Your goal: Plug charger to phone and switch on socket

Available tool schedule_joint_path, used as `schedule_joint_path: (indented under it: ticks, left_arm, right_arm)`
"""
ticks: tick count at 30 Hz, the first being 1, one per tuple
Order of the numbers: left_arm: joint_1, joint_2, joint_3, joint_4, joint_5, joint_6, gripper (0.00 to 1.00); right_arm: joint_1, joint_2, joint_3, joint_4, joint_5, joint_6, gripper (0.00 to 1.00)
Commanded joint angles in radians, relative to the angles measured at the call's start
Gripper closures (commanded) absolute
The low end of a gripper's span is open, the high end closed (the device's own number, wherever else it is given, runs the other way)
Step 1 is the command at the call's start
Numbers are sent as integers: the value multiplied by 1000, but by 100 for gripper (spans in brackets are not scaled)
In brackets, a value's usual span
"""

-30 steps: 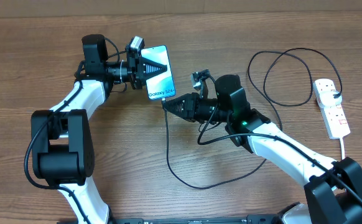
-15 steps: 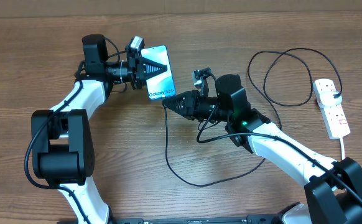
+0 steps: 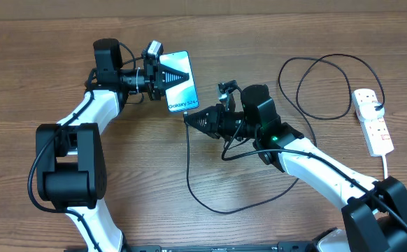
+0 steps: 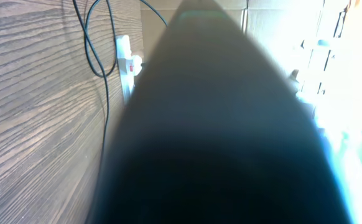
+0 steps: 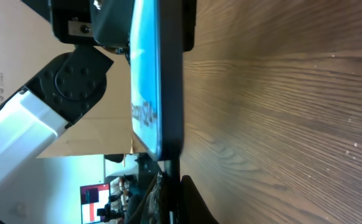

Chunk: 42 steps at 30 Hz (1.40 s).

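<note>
- We take the phone [image 3: 182, 94] as our landmark. It sits above the surface [image 3: 140, 182], clamped in the closed left pincer [image 3: 179, 74], which grips it across about the middle.
- The phone's long axis runs from the left pincer toward the right pincer [image 3: 191, 117], so one short edge faces the right arm.
- The right pincer is closed on the end of the charger [image 3: 189, 168], just beside that short edge. The rest of the cable trails away from the phone in a wide loop.
- In the right wrist view, the plug tip [image 5: 167, 171] lines up with the phone's thin edge and meets its end. We cannot tell whether it is seated in the port or only touching it.
- We judge that the next move is a short push along the phone's long axis, and the right arm is the nearer one for it.
- The socket [image 3: 371, 119] lies well away from the phone, past the right arm.
</note>
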<state>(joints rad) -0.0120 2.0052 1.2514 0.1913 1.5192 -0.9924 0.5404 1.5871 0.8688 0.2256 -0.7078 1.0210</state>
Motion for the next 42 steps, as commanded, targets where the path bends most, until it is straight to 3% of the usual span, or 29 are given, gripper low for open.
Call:
schedule_joint_path:
  ticks: [1,8,13,18,24,29,35,42]
  left_arm:
    - [-4,-5,8,5,26,13,96]
    - [-3,-10,7,-31,61,19,96]
    - [5,-73,7,-266,48,185,96]
    - [41,-220,7,-430,23,328,96]
    - [42,-377,7,-486,-87,290,96]
    - [16,-410,7,-502,-29,257,96]
    - [-50,-410,7,-650,-169,264,96]
    - [-77,-410,7,-476,-158,223,96]
  right_arm:
    - [2,-2,1,30,-29,4,96]
    - [2,-4,1,28,-154,-68,96]
    - [2,-53,1,15,-277,-84,96]
    - [-18,-181,1,-166,-270,-146,96]
    - [-88,-258,1,-312,-335,-212,96]
    - [-91,-257,1,-295,-349,-211,96]
    - [-67,-257,1,-219,-394,-217,96]
    - [-66,-257,1,-223,-438,-220,96]
